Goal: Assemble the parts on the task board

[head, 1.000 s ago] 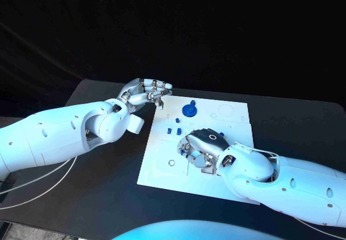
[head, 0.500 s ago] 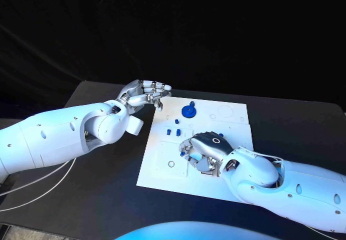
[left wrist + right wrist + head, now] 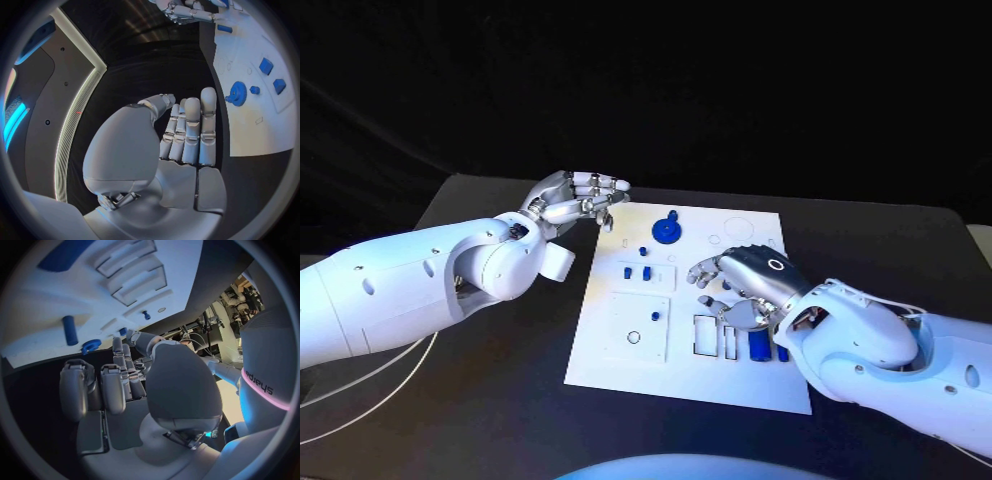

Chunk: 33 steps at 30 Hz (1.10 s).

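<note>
Between placements: right hand (image 3: 750, 285) over task board's (image 3: 632, 365) right edge, fingers curled, empty; left hand (image 3: 577, 198) at far-left corner, likewise. Next, probably picking another part (image 3: 669, 229).

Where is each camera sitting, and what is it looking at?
Head view: on the robot's head, looking down at the white task board; both white arms and both robot hands show.
Left wrist view: behind the left robot hand, facing the board's edge and the blue gear.
Right wrist view: behind the right robot hand, facing the board's rectangular slots.
Shared: head and left wrist views both show the blue gear.
</note>
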{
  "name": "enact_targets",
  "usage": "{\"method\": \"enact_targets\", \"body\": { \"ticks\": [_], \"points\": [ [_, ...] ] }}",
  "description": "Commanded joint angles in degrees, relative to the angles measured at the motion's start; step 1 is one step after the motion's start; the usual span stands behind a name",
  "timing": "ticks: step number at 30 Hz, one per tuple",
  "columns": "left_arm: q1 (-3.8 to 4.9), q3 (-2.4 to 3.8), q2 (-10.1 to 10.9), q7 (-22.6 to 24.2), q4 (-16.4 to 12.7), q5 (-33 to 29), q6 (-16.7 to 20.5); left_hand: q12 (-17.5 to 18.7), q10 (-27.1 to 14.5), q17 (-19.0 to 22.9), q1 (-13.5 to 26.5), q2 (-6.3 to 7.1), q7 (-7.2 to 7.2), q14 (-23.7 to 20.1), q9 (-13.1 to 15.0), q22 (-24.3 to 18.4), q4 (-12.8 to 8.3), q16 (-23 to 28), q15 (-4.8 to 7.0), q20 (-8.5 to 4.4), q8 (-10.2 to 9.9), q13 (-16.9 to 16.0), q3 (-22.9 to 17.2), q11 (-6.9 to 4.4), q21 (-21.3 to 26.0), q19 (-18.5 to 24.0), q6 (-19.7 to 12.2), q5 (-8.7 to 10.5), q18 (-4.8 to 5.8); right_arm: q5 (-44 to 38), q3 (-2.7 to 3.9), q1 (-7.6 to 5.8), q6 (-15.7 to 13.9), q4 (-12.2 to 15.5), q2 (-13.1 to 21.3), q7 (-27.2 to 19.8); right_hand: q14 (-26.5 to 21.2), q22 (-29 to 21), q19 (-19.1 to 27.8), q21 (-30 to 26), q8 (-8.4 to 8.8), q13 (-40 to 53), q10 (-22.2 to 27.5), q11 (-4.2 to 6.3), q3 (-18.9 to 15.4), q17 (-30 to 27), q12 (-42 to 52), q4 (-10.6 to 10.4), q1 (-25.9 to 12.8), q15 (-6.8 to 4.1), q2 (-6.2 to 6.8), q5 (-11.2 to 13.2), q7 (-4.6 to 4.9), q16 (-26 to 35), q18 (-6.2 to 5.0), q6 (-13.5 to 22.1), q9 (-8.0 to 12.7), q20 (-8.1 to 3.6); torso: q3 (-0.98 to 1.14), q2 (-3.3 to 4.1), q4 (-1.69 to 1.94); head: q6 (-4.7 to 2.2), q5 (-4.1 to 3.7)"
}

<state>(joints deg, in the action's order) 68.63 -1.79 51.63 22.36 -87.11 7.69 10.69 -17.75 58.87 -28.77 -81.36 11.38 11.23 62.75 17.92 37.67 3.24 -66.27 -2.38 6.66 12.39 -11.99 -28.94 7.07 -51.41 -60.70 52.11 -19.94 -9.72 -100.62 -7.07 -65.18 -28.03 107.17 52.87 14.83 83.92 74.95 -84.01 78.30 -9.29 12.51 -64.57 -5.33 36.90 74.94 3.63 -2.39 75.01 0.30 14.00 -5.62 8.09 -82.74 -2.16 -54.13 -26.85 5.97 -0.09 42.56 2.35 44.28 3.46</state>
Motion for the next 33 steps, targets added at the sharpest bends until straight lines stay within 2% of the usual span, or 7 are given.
{"method": "enact_targets", "body": {
  "ticks": [1, 2, 7, 10, 13, 20, 33],
  "points": [
    [0.01, 0.01, -0.02, 0.28, -0.16, -0.28, -1.27, -0.31, -0.43, 0.07, 0.65, 0.07, -0.08, -0.45, -0.08, -0.07, -0.31, -0.17, 0.05, 0.47, -0.38, -0.10, 0.10, -0.04, 0.34, -0.10, -0.31, -0.29, -0.84, 4.62, 0.14, -1.37, 2.11, -0.40, 1.93, -0.81, 3.18, 8.46, -0.23, -2.14, 0.42, -0.50, 1.14, -0.18, -0.61, 3.58, 0.15, -0.91, -1.02, 0.50, 0.68, 0.04, 0.49, 0.45, -0.94, 0.17, 0.09, 0.53, -0.10, -0.06, 0.00, -0.70, -1.46],
    [0.01, 0.00, -0.02, 0.30, -0.16, -0.28, -1.33, -0.31, -0.43, 0.07, 0.65, 0.07, -0.08, -0.45, -0.08, -0.07, -0.31, -0.17, 0.05, 0.47, -0.38, -0.10, 0.10, -0.04, 0.34, -0.10, -0.31, -0.29, -0.84, 5.09, 0.17, -1.81, 3.05, -0.72, 2.52, -1.24, 3.14, 7.99, 0.06, -3.07, 0.78, -0.87, 1.74, -0.31, -1.80, 3.44, 0.22, -1.39, -1.63, 0.62, 1.17, -1.88, 0.79, 0.56, -1.11, 0.68, 0.21, 0.63, -0.09, -0.02, 0.06, -0.82, -1.68],
    [0.01, -0.06, -0.03, 0.35, -0.14, -0.28, -1.49, -0.31, -0.43, 0.07, 0.65, 0.07, -0.08, -0.45, -0.08, -0.07, -0.31, -0.17, 0.05, 0.47, -0.38, -0.10, 0.10, -0.04, 0.34, -0.10, -0.31, -0.29, -0.84, 5.42, 0.25, -2.90, 7.88, -2.24, 4.24, -3.01, 2.33, 4.08, 2.58, -10.71, 2.16, -2.76, 4.67, -0.88, -6.65, 1.58, 0.34, -2.40, -0.18, 1.17, 0.44, -0.98, 1.50, 1.98, -2.52, 2.30, 0.85, 1.06, -0.05, 0.00, 0.15, -1.17, -2.36],
    [0.01, -0.09, 0.00, 0.38, -0.15, -0.28, -1.57, -0.44, -0.48, 0.09, 0.62, 0.02, -0.10, -0.49, -0.08, -0.07, -0.36, -0.19, 0.04, 0.49, -0.35, -0.14, 0.08, -0.05, 0.35, -0.08, -0.29, -0.29, -0.85, 4.71, 0.27, -3.17, 9.94, -2.78, 4.65, -3.51, 2.17, 3.10, 2.69, -12.38, 2.77, -3.97, 5.49, -0.96, -11.02, 1.27, 0.74, -3.64, 1.70, 1.25, -0.43, -0.84, 1.00, 2.19, -2.78, 2.59, 1.32, 0.98, -0.03, 0.06, 0.11, -1.21, -2.35],
    [0.01, -0.12, 0.03, 0.39, -0.16, -0.28, -1.61, -0.44, -0.48, 0.09, 0.62, 0.02, -0.10, -0.49, -0.08, -0.07, -0.36, -0.19, 0.04, 0.49, -0.35, -0.14, 0.08, -0.05, 0.35, -0.08, -0.29, -0.29, -0.85, 4.31, 0.25, -3.29, 11.38, -3.26, 4.71, -3.64, 2.29, 3.05, 2.50, -12.40, 2.91, -4.29, 5.38, -0.91, -12.26, 1.55, 1.02, -4.07, 2.46, 1.21, -0.68, -0.79, 0.87, 1.96, -2.74, 2.55, 1.47, 0.90, -0.05, 0.07, 0.10, -1.29, -2.43],
    [0.01, -0.15, 0.13, 0.39, -0.22, -0.28, -1.64, -0.44, -0.48, 0.09, 0.62, 0.02, -0.10, -0.49, -0.08, -0.07, -0.36, -0.19, 0.04, 0.49, -0.35, -0.14, 0.08, -0.05, 0.35, -0.08, -0.29, -0.29, -0.85, 3.74, 0.11, -3.35, 12.55, -4.21, 3.85, -3.70, 2.63, 3.57, 1.79, -11.30, 2.85, -4.60, 4.57, -0.71, -12.82, 2.24, 1.71, -4.53, 3.68, 1.05, -1.23, -0.83, 0.66, 1.41, -2.50, 1.97, 1.60, 0.71, -0.07, 0.08, 0.15, -1.22, -2.42],
    [0.01, -0.15, 0.35, 0.30, -0.32, -0.28, -1.74, -0.58, -0.52, 0.12, 0.66, -0.01, -0.11, -0.53, -0.07, -0.08, -0.37, -0.22, 0.04, 0.51, -0.31, -0.19, 0.10, -0.06, 0.37, -0.06, -0.26, -0.28, -0.86, 3.53, -0.09, -3.23, 11.55, -5.92, 1.50, -2.88, 3.25, 5.32, 0.05, -7.83, 2.31, -5.31, 1.58, -0.13, -9.82, 3.30, 3.15, -6.03, 4.57, 0.53, -2.55, -1.21, 0.46, 0.57, -1.78, -0.15, 1.78, 0.12, -0.07, 0.09, 0.12, -0.93, -2.37]
  ]
}}
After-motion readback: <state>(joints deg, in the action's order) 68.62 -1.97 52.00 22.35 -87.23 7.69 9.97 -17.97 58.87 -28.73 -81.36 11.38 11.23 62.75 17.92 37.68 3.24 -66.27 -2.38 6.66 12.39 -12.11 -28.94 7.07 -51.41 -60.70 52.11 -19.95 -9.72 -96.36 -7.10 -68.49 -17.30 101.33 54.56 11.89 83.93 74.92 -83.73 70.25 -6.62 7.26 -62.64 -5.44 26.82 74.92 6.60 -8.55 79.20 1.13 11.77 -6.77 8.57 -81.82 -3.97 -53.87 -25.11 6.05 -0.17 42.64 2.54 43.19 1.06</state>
